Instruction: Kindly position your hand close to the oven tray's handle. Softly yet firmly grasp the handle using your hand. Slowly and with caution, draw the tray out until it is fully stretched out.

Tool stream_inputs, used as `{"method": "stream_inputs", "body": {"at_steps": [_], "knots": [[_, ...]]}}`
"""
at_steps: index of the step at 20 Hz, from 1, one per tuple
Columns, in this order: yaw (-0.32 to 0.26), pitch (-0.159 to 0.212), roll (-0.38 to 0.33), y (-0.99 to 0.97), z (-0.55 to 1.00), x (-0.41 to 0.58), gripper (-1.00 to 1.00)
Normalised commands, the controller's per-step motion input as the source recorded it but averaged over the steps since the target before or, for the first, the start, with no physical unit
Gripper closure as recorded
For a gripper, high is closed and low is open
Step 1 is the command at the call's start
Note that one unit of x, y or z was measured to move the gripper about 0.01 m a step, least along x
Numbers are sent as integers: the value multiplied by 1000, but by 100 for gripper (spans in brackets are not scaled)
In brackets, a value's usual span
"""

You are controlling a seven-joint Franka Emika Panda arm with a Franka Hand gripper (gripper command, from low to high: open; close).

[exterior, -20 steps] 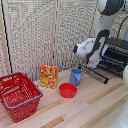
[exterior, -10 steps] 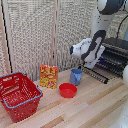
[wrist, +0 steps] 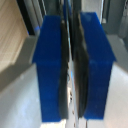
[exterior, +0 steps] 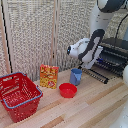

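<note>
Oven (exterior: 116,50) cut off; claw (exterior: 88,64) visible.

A pale wooden counter (exterior: 95,107) of lengthwise planks filled the lower part of the exterior view, evenly lit with only soft shadows. Along its back edge stood a folding screen (exterior: 45,35) of cream woven panels set in light wooden frames, closing off whatever room lay behind it.
</note>
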Motion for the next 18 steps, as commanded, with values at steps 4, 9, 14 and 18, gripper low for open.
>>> {"method": "stream_inputs", "body": {"at_steps": [4, 9, 14, 18], "knots": [[-49, -37, -4, 844, 0, 136, 100], [-13, 1, 1, 132, -5, 47, -100], [5, 5, -3, 21, 97, 45, -100], [0, 6, 31, 0, 137, 8, -100]]}}
